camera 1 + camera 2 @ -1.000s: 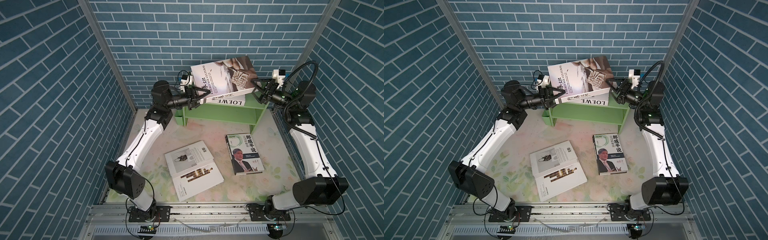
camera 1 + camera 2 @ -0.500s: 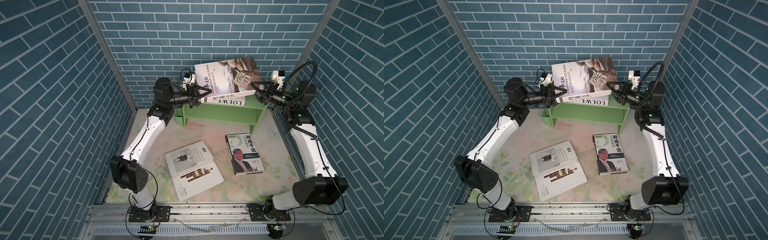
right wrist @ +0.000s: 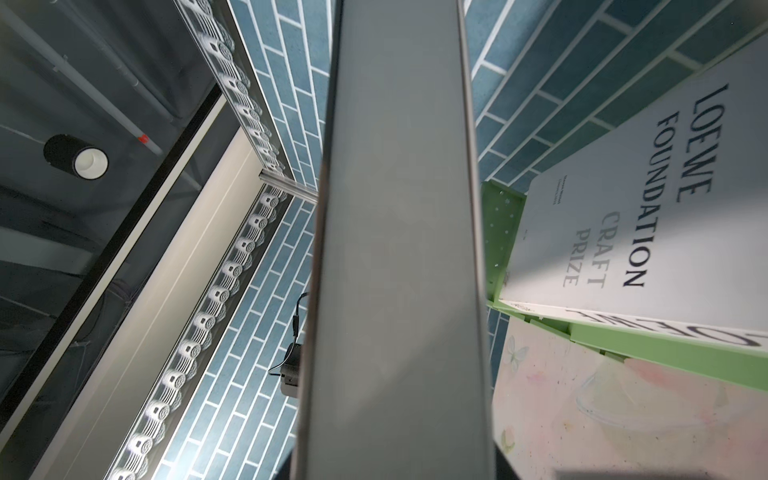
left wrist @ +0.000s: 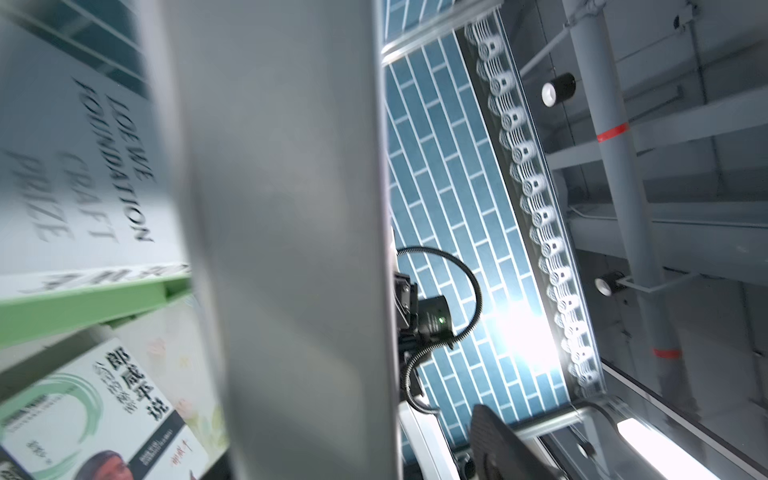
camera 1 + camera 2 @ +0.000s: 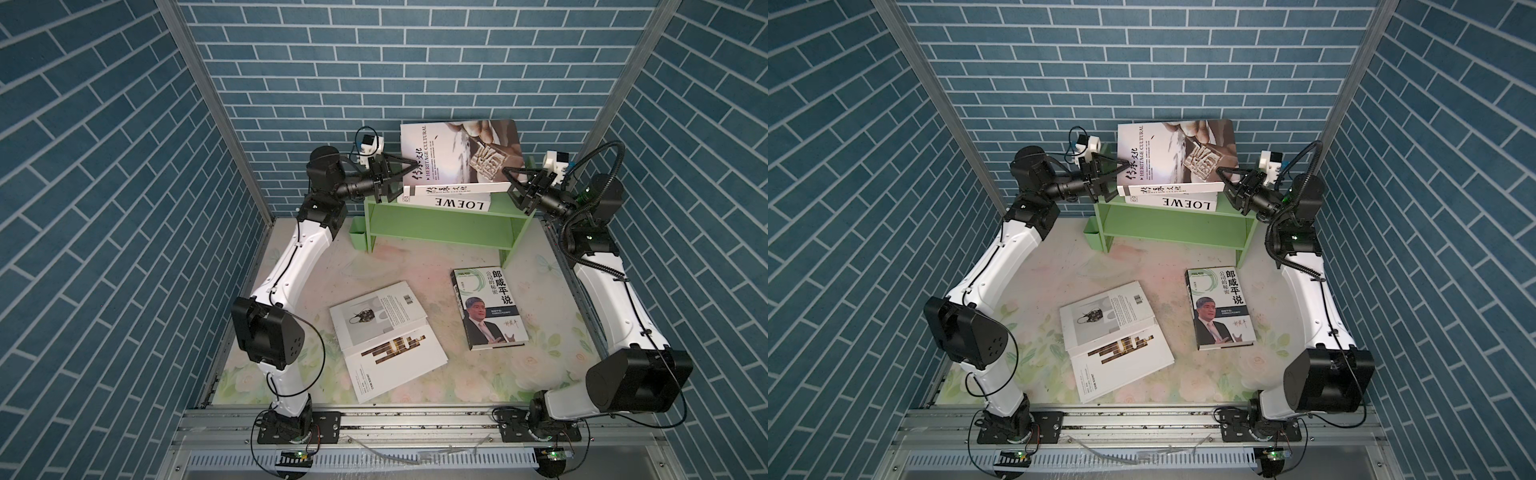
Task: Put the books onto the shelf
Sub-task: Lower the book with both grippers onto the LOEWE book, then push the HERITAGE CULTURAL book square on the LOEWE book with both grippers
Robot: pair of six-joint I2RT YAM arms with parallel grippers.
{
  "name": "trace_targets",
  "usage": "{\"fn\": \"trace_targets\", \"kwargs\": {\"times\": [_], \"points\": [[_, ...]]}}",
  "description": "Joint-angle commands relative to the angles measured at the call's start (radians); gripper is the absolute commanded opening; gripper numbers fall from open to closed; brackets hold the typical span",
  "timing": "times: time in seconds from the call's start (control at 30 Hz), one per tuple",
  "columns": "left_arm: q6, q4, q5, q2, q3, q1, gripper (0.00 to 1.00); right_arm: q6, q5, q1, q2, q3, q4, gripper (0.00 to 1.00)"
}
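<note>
The heritage book point(image 5: 457, 153), a thick white hardcover with a brown carving photograph and HERITAGE CULTURAL lettering, stands tilted above the shelf point(image 5: 440, 220), a light green wooden two-tier unit. Its spine edge rests on the LOEWE book point(image 5: 453, 203), a white volume with black lettering that lies flat on the shelf's top tier. The cover is raised toward the brick wall behind the shelf. This attitude suggests the book is being lowered flat onto the LOEWE book to form a stack. The left gripper point(image 5: 401, 176) is at the book's edge over the shelf's left end. Its jaws are spread wide around that edge, and the left wrist view shows a gap beside the book, so no pinch is judged there. The right gripper point(image 5: 511, 185) is at the opposite edge, over the shelf's right end. Its jaws are narrow and clamp the book, so this gripper carries the tilt. Both arms rise from their bases in front of the shelf with elbows bent. The forearms reach shelf-top height and the wrists point inward toward each other. On the floral mat point(image 5: 316, 257) in front of the shelf lie the portrait book point(image 5: 488, 311), showing a suited man, and two overlapped white books point(image 5: 382, 328). These three are not yet shelved.
</note>
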Motion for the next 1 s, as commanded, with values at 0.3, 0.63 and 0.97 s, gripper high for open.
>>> {"fn": "trace_targets", "kwargs": {"times": [0.3,0.63,0.97], "points": [[0.446,-0.233,-0.428,-0.303,-0.235,0.094,0.83,-0.144,0.525,0.122,-0.111,-0.092,-0.012,0.30],[0.493,-0.246,-0.447,-0.360,-0.319,0.096,0.84,-0.156,0.517,0.192,0.045,0.048,-0.083,0.31],[0.494,-0.234,-0.440,-0.388,-0.365,0.097,0.85,-0.177,0.491,0.197,0.112,0.108,-0.155,0.31]]}}
